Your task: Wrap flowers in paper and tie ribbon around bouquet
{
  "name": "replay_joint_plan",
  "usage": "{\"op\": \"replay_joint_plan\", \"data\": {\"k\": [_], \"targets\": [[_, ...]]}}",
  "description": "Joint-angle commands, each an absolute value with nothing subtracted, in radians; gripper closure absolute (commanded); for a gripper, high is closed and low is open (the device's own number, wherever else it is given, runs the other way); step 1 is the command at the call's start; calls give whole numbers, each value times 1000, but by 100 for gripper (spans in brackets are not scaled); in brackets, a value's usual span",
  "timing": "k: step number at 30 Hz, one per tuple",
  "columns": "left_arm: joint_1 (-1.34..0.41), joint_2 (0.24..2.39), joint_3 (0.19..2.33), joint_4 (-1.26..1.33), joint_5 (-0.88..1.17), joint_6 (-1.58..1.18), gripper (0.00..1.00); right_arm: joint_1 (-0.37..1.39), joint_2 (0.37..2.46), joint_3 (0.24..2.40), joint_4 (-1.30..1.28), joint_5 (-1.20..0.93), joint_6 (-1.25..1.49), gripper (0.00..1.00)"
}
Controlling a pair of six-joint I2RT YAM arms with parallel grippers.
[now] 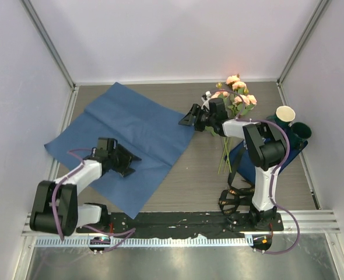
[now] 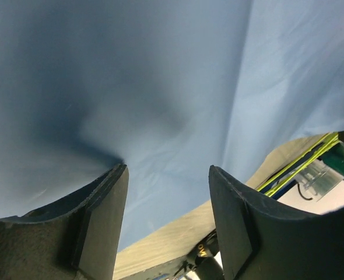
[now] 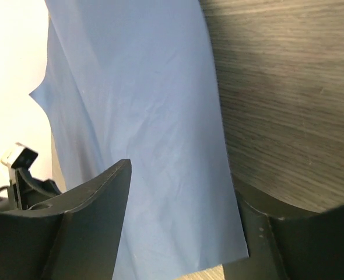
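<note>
Released: left tool (image 1: 128, 164) and right tool (image 1: 186, 120), over thin sky-blue paper sheet (image 1: 138, 123); pale pink roses (image 1: 239, 87) lay rightward, nearest right tool.

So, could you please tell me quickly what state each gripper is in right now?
Left gripper: open, empty, above the thin light blue paper sheet.
Right gripper: open, empty, over that sheet's corner.

Flowers (image 1: 240, 96) stems partly hidden, apparently behind right arm (image 1: 264, 153).
</note>
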State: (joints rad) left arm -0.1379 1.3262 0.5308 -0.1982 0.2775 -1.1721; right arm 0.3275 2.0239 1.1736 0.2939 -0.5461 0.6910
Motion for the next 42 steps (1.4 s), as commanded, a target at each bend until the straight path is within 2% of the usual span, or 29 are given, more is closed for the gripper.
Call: {"op": "replay_joint_plan", "data": {"k": [1, 2, 3, 5, 9, 14, 26, 38, 40, 41, 42], "targets": [[-155, 1189, 433, -275, 244, -1213, 36, 337, 1925, 1135, 313, -456, 681, 47], [-164, 1171, 420, -258, 244, -1206, 35, 336, 1915, 1112, 305, -433, 677, 73], [-164, 1158, 428, -252, 247, -1189, 35, 334, 1886, 1102, 273, -423, 669, 85], [-164, 1172, 463, -302, 227, -1149, 30, 336, 1849, 1060, 276, -411, 667, 100], [-166, 1274, 540, -293, 235, -1124, 29, 334, 1750, 927, 284, -261, 658, 100], [-195, 1396, 531, -193, 299, -1160, 29, 331, 1706, 942, 200, -166, 588, 100], [-250, 1264, 399, -164, 296, -1261, 29, 330, 1902, 1167, 87, -311, 427, 100], [-288, 1213, 419, -190, 278, -1270, 29, 330, 1990, 1294, -26, -307, 374, 100], [-291, 1194, 436, -202, 281, -1252, 26, 331, 1999, 1322, -55, -305, 357, 94], [-293, 1175, 442, -204, 288, -1240, 25, 331, 1999, 1354, -113, -286, 353, 86], [-298, 1157, 455, -209, 287, -1201, 21, 331, 1990, 1371, -164, -244, 339, 61]]}}
